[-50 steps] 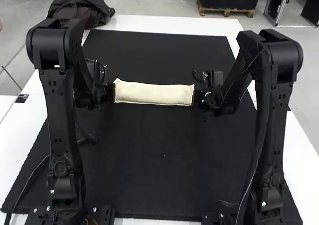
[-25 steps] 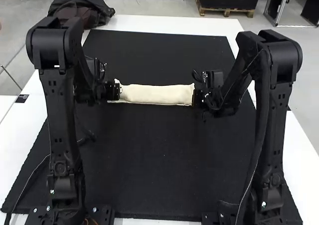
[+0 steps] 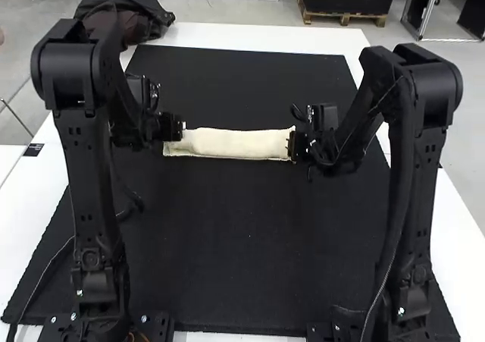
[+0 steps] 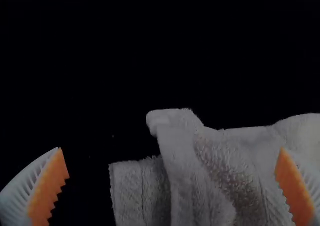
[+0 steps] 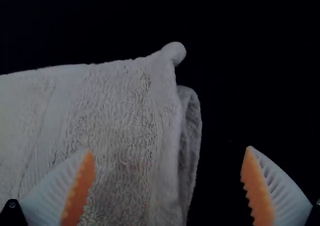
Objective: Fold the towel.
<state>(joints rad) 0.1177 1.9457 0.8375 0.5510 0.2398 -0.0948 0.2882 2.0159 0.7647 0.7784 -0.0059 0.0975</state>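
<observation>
We see the cream terry towel (image 3: 235, 144) lying as a narrow, layered strip on the black mat (image 3: 235, 236), its long axis running left to right. The left gripper (image 4: 171, 149) and right gripper (image 5: 169, 149) stand spread at its ends. It should handle light and floppy; we'd pinch all layers near an end.

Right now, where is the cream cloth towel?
In the high view, the narrow cream towel lies crosswise on the black rectangular mat, between the left gripper at its left end and the right gripper at its right.
</observation>
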